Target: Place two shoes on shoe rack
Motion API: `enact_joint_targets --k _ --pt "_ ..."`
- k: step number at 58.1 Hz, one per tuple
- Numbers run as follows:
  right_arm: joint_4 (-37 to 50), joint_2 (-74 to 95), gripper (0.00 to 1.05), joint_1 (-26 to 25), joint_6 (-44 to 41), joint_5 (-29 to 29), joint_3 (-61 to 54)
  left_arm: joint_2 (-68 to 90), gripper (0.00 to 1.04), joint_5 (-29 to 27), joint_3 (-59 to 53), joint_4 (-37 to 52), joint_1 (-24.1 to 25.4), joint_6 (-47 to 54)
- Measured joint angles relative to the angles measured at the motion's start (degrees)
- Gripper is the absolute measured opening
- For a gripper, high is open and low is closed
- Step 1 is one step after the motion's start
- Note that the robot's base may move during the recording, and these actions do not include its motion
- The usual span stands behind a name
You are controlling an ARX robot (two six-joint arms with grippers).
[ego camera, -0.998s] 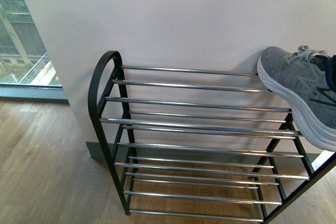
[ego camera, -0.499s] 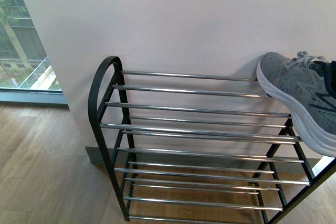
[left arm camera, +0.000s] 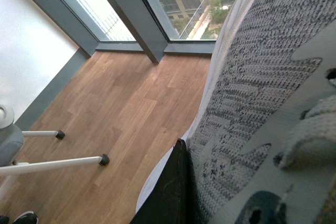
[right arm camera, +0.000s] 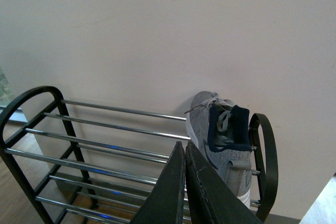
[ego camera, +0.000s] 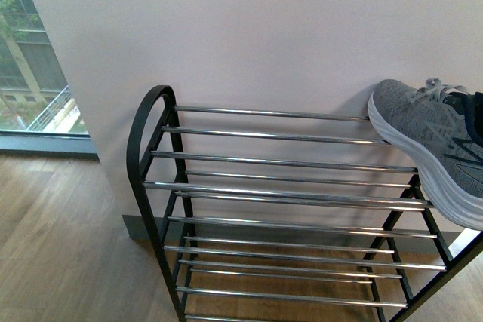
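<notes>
One grey knit shoe [ego camera: 426, 137], white-soled.

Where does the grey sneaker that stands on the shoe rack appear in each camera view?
Front view: the grey sneaker sits at the right edge, on the top bars of the shoe rack, toe toward the wall.
Left wrist view: not in it; the close grey shoe over bare floor seems another one.
Right wrist view: at the rack's end, beside the black end loop.
Shared landmark: top chrome bars.

Front and right wrist share the rack [ego camera: 279, 161]
Front looks down at it closely; right wrist takes in its full width; left wrist sits tight against a shoe [left arm camera: 252, 77].
</notes>
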Motion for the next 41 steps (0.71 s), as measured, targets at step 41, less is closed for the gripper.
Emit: enact_joint_targets --k 41 --pt "-15.0 -13.9 0.02 0.0 0.0 0.0 0.0 0.0 0.02 0.0 0.0 0.0 0.0 0.0"
